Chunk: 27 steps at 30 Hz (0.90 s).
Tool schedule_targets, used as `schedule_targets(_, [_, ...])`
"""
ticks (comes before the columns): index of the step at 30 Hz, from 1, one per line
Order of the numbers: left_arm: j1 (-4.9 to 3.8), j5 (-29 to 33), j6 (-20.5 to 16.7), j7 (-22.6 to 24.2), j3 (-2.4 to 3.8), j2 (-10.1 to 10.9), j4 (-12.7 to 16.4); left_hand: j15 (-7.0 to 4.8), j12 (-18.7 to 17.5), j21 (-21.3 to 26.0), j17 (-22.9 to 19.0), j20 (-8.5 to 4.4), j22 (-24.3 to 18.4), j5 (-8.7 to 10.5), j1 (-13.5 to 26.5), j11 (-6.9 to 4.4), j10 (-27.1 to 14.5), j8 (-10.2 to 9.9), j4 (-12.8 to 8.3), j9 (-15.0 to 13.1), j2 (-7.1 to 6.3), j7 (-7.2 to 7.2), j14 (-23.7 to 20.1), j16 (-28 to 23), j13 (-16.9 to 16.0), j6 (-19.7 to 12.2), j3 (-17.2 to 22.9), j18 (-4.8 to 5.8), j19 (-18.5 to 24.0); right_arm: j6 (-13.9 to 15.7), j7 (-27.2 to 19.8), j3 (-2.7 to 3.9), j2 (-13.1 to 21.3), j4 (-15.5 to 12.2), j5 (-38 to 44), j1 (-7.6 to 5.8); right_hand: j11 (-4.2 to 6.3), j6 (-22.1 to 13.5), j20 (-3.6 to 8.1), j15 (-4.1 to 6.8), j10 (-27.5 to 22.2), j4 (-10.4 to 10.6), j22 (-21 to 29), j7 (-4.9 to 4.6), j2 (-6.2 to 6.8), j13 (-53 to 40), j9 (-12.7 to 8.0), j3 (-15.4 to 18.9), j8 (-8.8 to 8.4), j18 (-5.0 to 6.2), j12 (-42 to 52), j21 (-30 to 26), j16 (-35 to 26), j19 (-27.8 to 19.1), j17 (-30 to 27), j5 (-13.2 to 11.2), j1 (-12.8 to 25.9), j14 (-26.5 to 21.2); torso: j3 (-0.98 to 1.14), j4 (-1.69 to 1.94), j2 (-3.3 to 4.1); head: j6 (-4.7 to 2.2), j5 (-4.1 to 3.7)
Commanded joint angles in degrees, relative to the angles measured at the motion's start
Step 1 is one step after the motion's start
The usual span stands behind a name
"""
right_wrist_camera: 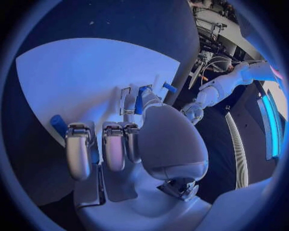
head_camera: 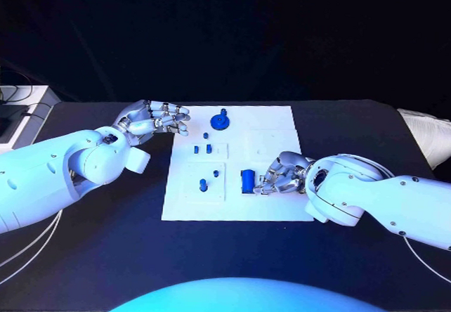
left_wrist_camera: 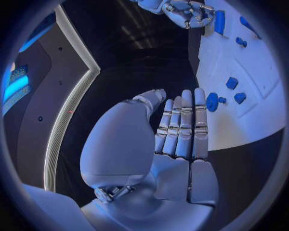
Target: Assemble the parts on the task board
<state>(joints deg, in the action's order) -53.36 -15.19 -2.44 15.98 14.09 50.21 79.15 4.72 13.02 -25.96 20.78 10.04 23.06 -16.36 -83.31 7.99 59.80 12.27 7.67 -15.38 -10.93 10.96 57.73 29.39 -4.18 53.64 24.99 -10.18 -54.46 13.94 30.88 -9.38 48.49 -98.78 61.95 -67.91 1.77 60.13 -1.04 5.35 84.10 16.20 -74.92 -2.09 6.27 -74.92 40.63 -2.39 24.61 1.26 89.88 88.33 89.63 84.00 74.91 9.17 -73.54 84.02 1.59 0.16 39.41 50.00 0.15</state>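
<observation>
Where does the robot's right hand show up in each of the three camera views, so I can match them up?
Head view: right hand lies on the task board near its right edge, fingers at a blue rectangular part.
Left wrist view: right hand sits at the circle's top rim, beside the same blue part.
Right wrist view: right hand is central, over the board.
Shared landmark: the white task board.
</observation>
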Motion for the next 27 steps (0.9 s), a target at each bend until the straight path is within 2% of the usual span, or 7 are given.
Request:
schedule_targets(1, [0.01,0.3,0.9,0.3,0.03,-0.1,0.1,0.26,-0.3,0.3,0.1,0.21,-0.1,-0.21,0.3,0.10,0.0,-0.2,0.2,0.0,0.20,0.02,-0.1,-0.4,0.0,-0.1,0.1,-0.09,0.1,-0.3,-0.2,0.01,0.1,-0.4,1.0,0.09,0.44,-0.1,0.50,0.26,5.9,0.0,-14.7,0.26,-0.10,-15.1,0.0,-0.2,0.28,-0.96,0.1,0.1,0.4,5.7,15.1,-0.2,-0.5,6.0,-0.01,0.00,0.01,-0.03,-0.10])
schedule_targets(10, [0.02,0.3,0.9,0.4,0.03,-0.2,0.0,0.28,-0.3,0.4,0.1,0.22,-0.1,-0.20,0.2,0.11,0.0,-0.2,0.2,0.0,0.24,0.04,-0.2,-0.5,0.0,0.0,0.2,-0.08,0.2,4.7,-3.8,0.33,2.6,-2.1,-0.5,0.02,0.14,-0.6,0.42,0.07,5.9,0.6,-14.8,-0.16,0.11,-15.1,-0.4,-0.1,-0.30,-1.04,0.1,0.5,0.4,5.8,15.1,1.0,0.8,6.0,0.00,0.06,-0.03,-0.32,-0.27])
schedule_targets(15, [0.05,0.3,0.9,0.4,0.03,-0.2,0.0,0.28,-0.3,0.4,0.1,0.22,-0.1,-0.20,0.2,0.11,0.0,-0.2,0.2,0.0,0.24,0.04,-0.2,-0.5,0.0,0.0,0.2,-0.08,0.2,4.9,-5.9,0.91,5.3,-3.0,-3.3,-1.29,-0.75,-2.5,-0.08,-0.64,5.9,0.5,-14.8,-1.21,-0.49,-15.1,-1.5,-0.1,-2.44,-1.06,0.1,0.6,0.4,5.8,15.1,1.7,2.8,6.0,-0.03,-0.04,-0.05,-0.63,-0.56])
schedule_targets(20, [0.07,0.3,0.9,0.5,0.03,-0.3,-0.1,0.28,-0.3,0.4,0.1,0.22,-0.1,-0.20,0.2,0.11,0.0,-0.2,0.2,0.0,0.24,0.04,-0.2,-0.5,0.0,0.0,0.2,-0.08,0.2,1.1,-5.3,1.12,8.5,-2.3,-4.7,-3.53,-1.52,-3.8,-0.63,-1.31,5.9,0.2,-14.9,-2.08,-0.83,-15.1,-2.6,-1.1,-4.71,-1.09,0.1,0.8,0.4,5.8,15.1,1.8,1.5,6.0,-0.14,-0.11,-0.13,-0.91,-0.95])
schedule_targets(22, [0.07,0.3,0.9,0.5,0.03,-0.3,0.0,0.28,-0.3,0.4,0.1,0.22,-0.1,-0.20,0.2,0.11,0.0,-0.2,0.2,0.0,0.24,0.04,-0.2,-0.5,0.0,0.0,0.2,-0.08,0.2,-1.4,-4.4,1.15,9.4,-1.3,-4.2,-4.20,-1.90,-4.1,-0.92,-1.63,5.9,0.3,-14.9,-2.52,-0.59,-15.1,-3.2,-1.5,-5.88,-1.10,0.1,0.8,0.4,5.8,15.1,0.2,1.2,6.0,-0.16,-0.18,-0.12,-1.02,-1.07])
schedule_targets(25, [0.07,0.3,0.8,0.7,0.03,-0.4,0.0,0.28,-0.3,0.4,0.1,0.22,-0.1,-0.20,0.2,0.11,0.0,-0.2,0.2,0.0,0.24,0.04,-0.2,-0.5,0.0,0.0,0.2,-0.08,0.2,-5.2,-3.1,1.17,10.3,0.0,-2.4,-4.75,-2.05,-4.1,-1.08,-1.78,5.9,0.2,-14.9,-2.67,-0.47,-15.1,-3.5,-1.8,-6.53,-1.12,0.1,0.9,0.4,5.9,15.1,-0.3,0.7,6.0,-0.15,-0.30,-0.10,-1.21,-1.30])
schedule_targets(27, [0.07,0.3,0.7,0.8,0.04,-0.4,0.0,0.30,-0.3,0.5,0.2,0.24,-0.1,-0.16,0.2,0.12,0.0,-0.2,0.2,0.1,0.19,0.05,-0.2,-0.6,0.0,-0.1,0.2,-0.07,0.2,-8.1,-2.1,1.17,10.9,0.8,-0.9,-4.98,-2.26,-4.0,-1.29,-1.98,5.9,0.3,-14.9,-2.90,-0.15,-15.1,-4.0,-1.9,-7.40,-1.12,0.1,0.9,0.4,5.9,15.1,-1.9,0.6,6.0,-0.18,-0.32,-0.10,-1.24,-1.49])
